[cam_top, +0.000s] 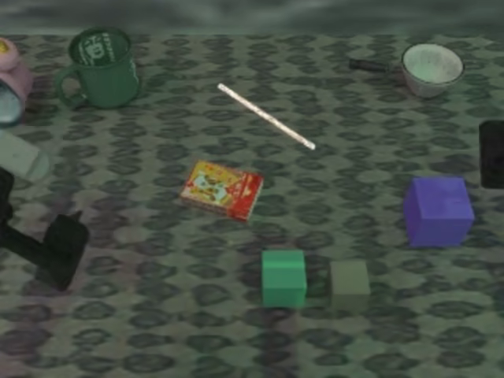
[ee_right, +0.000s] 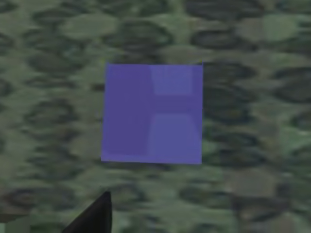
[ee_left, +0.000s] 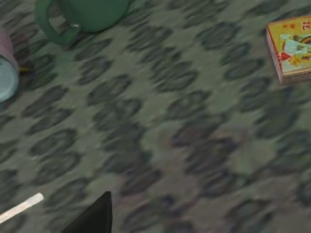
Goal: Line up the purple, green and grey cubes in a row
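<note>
The green cube [cam_top: 283,277] and the smaller grey cube [cam_top: 350,285] sit side by side near the front middle, a narrow gap between them. The large purple cube [cam_top: 438,211] stands apart, farther right and slightly farther back; it fills the middle of the right wrist view [ee_right: 153,114]. My right gripper [cam_top: 492,153] hangs at the right edge just behind the purple cube, open and holding nothing; one dark fingertip [ee_right: 99,213] shows clear of the cube. My left gripper [cam_top: 63,244] is at the far left, open and empty, with one fingertip [ee_left: 97,218] over bare cloth.
A flat red-and-yellow box [cam_top: 222,190] lies in the middle, with a thin white stick [cam_top: 266,116] behind it. A dark green mug [cam_top: 102,67] and a tipped pink cup [cam_top: 12,90] stand back left. A small grey pan [cam_top: 431,69] sits back right.
</note>
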